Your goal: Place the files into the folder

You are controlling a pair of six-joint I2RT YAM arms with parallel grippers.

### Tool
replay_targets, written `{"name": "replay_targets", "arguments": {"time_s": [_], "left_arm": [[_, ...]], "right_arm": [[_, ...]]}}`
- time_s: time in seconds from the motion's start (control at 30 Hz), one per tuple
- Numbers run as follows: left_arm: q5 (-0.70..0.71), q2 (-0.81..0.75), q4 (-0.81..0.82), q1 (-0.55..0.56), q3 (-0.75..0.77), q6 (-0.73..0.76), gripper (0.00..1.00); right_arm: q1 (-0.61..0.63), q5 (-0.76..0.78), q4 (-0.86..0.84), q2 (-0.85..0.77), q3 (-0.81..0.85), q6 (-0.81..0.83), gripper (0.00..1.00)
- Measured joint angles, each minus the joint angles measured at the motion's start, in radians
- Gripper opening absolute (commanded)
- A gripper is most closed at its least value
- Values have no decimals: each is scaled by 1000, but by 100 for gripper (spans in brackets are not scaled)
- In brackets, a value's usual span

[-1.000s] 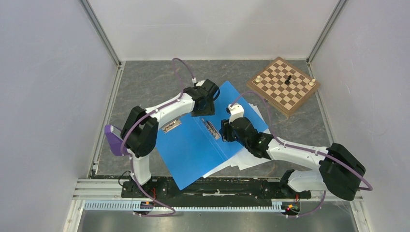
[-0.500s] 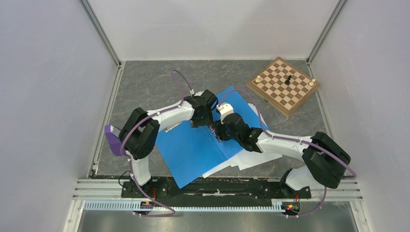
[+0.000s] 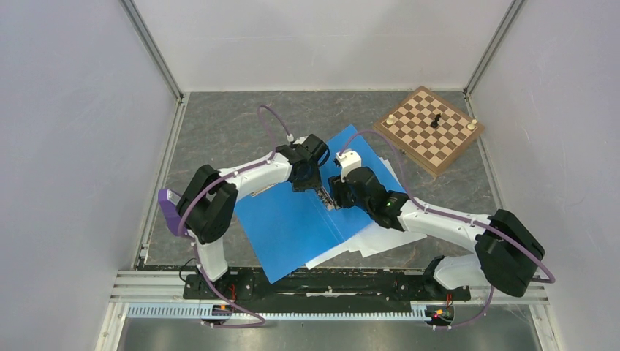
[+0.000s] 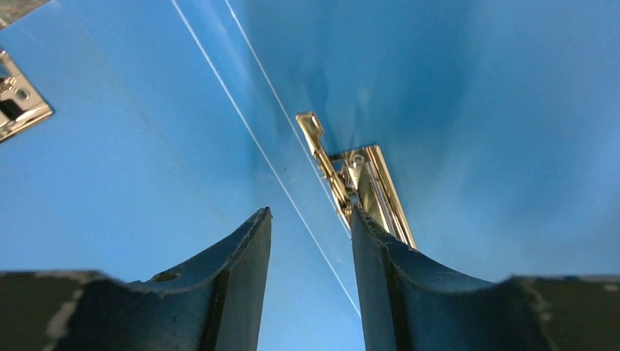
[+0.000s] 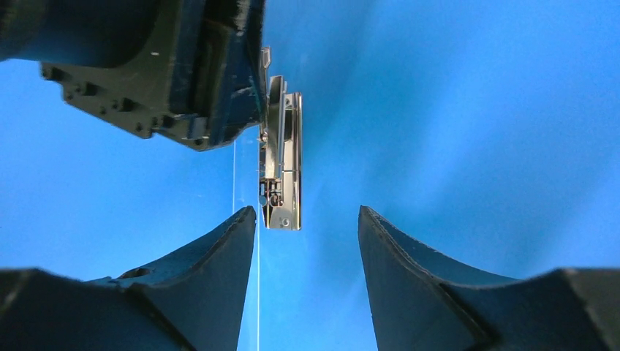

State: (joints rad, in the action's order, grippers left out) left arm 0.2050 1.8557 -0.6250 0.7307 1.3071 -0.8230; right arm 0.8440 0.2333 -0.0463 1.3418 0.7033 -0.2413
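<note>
The bright blue plastic folder (image 3: 292, 227) lies open on the grey desk (image 3: 219, 124), but the white paper files (image 3: 387, 238) are not yet inside and poke out from beneath it. The left gripper (image 4: 311, 213) and right gripper (image 5: 307, 212) hang over the folder's metal clip (image 5: 281, 161), jaws apart, grasping nothing.

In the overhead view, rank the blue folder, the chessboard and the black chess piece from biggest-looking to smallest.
1. blue folder, lying open, clearly largest.
2. chessboard.
3. black chess piece, standing on the chessboard, by far the smallest.
</note>
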Motion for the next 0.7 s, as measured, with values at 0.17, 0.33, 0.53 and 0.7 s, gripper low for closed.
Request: {"name": "replay_targets", "arguments": {"time_s": [0.17,0.33,0.53,0.7], "left_arm": [[-7,-65,1,7,-12,-5,51],[-9,-68,2,36,17,-19,50],[3,-26,-1,56,36,-70,49],[3,48,-11,57,72,-89,48]], "right_arm": [[-12,3,14,-13,0,0,57],[-24,13,34,-25,0,-1,57],[-37,27,51,-74,-6,-2,58],[-49,37,75,-117,-26,-3,57]]}}
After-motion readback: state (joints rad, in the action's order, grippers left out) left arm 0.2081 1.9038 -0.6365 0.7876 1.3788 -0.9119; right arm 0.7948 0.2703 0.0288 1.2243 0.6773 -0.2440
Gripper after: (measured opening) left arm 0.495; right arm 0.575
